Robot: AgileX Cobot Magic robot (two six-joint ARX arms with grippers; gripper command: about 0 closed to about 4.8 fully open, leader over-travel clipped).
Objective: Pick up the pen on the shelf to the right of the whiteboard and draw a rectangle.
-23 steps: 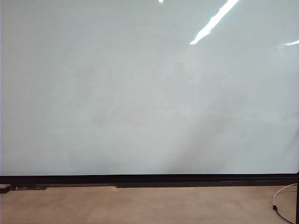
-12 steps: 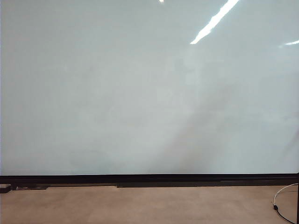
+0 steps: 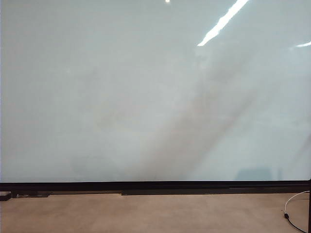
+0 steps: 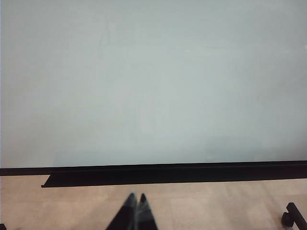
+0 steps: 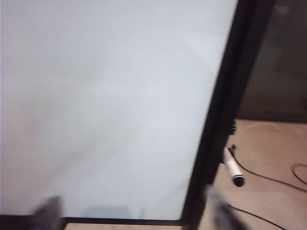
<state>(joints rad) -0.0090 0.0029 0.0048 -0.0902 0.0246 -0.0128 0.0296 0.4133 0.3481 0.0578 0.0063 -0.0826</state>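
The whiteboard fills the exterior view, glossy and blank, and no rectangle shows on it; neither gripper appears there. In the left wrist view the board is ahead and my left gripper hangs low over the floor, its dark tips pressed together with nothing between them. In the blurred right wrist view the board's black right frame runs slantwise, and the pen, white with a dark tip, sits just beyond it. I cannot make out its shelf. My right gripper is open, with fingers far apart and nothing between them.
A black ledge runs under the board's lower frame. The floor is beige. A thin cable loops on the floor at the right; it also shows as a cable near the pen. A black foot stands at the edge.
In the exterior view the slanting shadow on the board has grown darker and wider. A faint dark reflection has appeared low on the board's right side. No gripper has entered that view.
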